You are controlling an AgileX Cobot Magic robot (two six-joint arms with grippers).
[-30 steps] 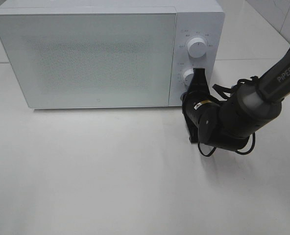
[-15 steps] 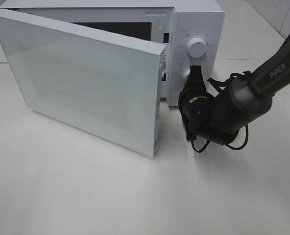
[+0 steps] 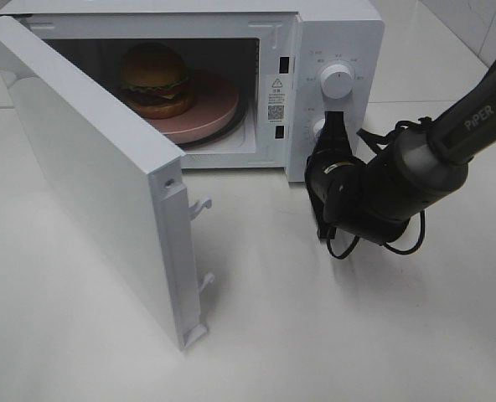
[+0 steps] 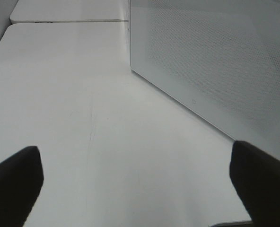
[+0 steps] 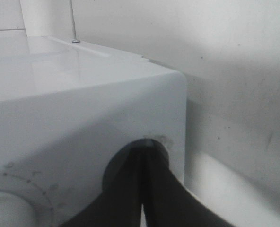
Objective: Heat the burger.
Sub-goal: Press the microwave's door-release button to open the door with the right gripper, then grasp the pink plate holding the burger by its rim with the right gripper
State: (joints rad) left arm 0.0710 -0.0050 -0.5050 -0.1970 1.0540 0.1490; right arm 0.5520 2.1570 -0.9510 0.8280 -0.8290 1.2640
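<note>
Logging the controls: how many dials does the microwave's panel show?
2: upper dial in plain view; lower dial beneath it, partly covered by the shut right claw. None seems hidden.

The right claw (image 3: 333, 124) hides most of the lower knob (image 3: 318, 129). Print on the sticker (image 3: 275, 99) is too small to read. The left wrist view crops the door (image 4: 215, 61).

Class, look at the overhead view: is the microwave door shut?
No, the microwave door stands wide open, showing the burger inside.
</note>
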